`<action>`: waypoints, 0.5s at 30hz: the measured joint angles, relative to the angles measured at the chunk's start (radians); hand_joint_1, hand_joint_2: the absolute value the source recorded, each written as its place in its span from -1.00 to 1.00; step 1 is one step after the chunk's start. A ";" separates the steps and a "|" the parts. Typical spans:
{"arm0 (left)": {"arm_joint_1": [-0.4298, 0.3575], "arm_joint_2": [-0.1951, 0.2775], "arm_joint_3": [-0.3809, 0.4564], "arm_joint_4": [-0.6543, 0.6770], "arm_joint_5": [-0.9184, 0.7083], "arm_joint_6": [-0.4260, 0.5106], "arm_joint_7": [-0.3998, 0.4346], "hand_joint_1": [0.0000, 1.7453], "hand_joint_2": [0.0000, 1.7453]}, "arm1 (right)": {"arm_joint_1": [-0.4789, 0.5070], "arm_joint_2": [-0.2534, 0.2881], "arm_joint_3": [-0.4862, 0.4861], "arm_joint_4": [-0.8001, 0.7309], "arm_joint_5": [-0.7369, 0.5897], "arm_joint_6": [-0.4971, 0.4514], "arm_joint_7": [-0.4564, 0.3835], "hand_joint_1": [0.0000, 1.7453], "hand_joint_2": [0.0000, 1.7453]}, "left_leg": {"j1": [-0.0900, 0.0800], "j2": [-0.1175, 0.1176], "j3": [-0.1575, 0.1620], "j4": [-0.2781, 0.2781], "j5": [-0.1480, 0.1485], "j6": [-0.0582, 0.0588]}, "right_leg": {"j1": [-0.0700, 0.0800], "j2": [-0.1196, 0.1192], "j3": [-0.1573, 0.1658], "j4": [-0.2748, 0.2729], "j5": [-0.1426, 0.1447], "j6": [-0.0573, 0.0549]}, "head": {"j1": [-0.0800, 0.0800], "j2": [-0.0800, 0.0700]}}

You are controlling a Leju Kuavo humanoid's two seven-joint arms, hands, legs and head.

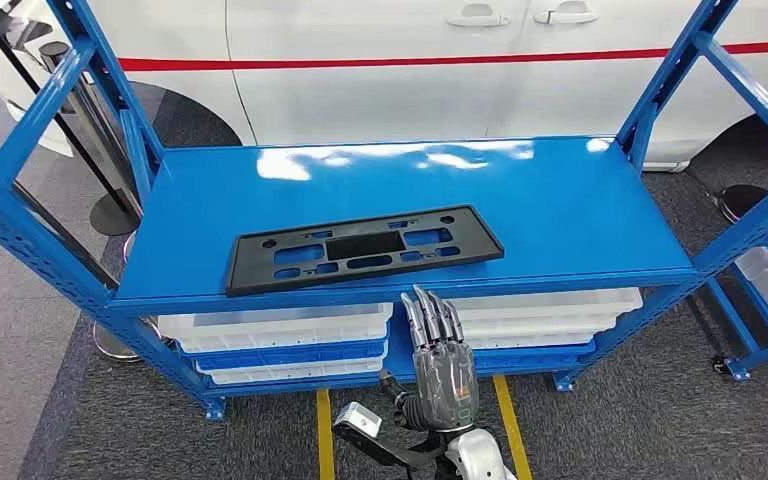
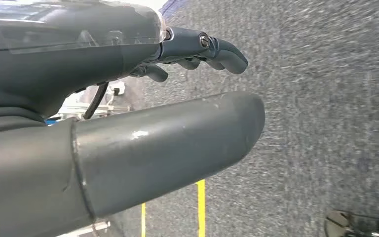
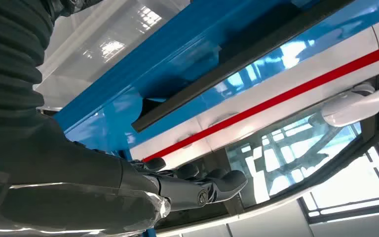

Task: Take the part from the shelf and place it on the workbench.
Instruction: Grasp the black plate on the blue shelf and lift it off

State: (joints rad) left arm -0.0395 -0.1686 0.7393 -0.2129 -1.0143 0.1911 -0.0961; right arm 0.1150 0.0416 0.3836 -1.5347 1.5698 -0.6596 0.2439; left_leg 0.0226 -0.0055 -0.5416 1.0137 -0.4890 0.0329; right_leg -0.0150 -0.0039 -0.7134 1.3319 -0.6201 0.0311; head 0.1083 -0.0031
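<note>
**Fingers straight on the right hand, part flat on the shelf**

Fingers (image 1: pixel 430 315) on my right hand (image 1: pixel 443 365) are stretched out straight and apart, holding nothing, tips just below the front lip of the blue shelf (image 1: pixel 580 215). My left hand (image 2: pixel 128 98) is empty too, fingers loosely curved over speckled grey carpet (image 2: pixel 325 123).

So the part (image 1: pixel 362 247) is lying flat on the top deck of that shelf, near the front edge, a bit left of centre. It's a long, thin, matte black plastic frame, rectangular with slightly angled ends and a bunch of rectangular cutouts. The deck itself is glossy painted metal, throwing back bright reflections.

Under it I can see translucent white plastic bins (image 1: pixel 275 325) stacked on the lower level. The perforated blue uprights (image 1: pixel 20 230) frame both sides. Behind the rack sits a white car (image 1: pixel 440 70) with a red stripe and two door handles. Yellow floor lines (image 1: pixel 505 410) run beside my wrist.
</note>
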 joint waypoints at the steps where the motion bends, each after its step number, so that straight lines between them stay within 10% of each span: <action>1: 0.001 0.000 0.000 0.000 0.000 0.000 0.000 -1.00 -1.00 | 0.002 0.003 -0.002 0.000 0.000 0.000 -0.004 -1.00 1.00 | 0.000 -0.001 0.003 0.000 -0.003 -0.001 | 0.000 0.000 0.002 -0.012 0.018 0.000 | 0.000 0.000; 6: 0.002 0.000 0.000 0.000 -0.002 -0.001 0.001 -1.00 -1.00 | 0.011 0.027 -0.017 -0.001 0.000 0.000 -0.028 -1.00 1.00 | -0.003 -0.003 0.031 0.002 -0.030 -0.020 | 0.003 0.002 0.100 -0.256 0.161 -0.012 | -0.001 0.000; 11: -0.003 0.001 0.000 0.000 -0.003 0.000 0.008 -1.00 -1.00 | 0.023 0.063 -0.034 -0.007 0.000 0.000 -0.076 -1.00 1.00 | -0.002 -0.001 0.038 0.016 -0.056 -0.048 | 0.004 0.007 0.127 -0.294 0.147 -0.040 | -0.001 0.000; 15: -0.002 0.002 0.000 0.000 -0.003 0.002 0.012 -1.00 -1.00 | 0.030 0.089 -0.053 -0.008 -0.001 0.000 -0.106 -1.00 1.00 | -0.001 0.000 -0.093 0.250 -0.143 -0.057 | 0.006 0.001 0.150 -0.300 0.131 -0.061 | -0.001 0.000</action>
State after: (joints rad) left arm -0.0410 -0.1671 0.7393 -0.2125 -1.0177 0.1928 -0.0845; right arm 0.1450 0.1309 0.3310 -1.5432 1.5691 -0.6596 0.1377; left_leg 0.0218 -0.0051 -0.6348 1.2639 -0.6323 -0.0236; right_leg -0.0090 -0.0026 -0.5638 1.0316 -0.4887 -0.0298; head 0.1075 -0.0031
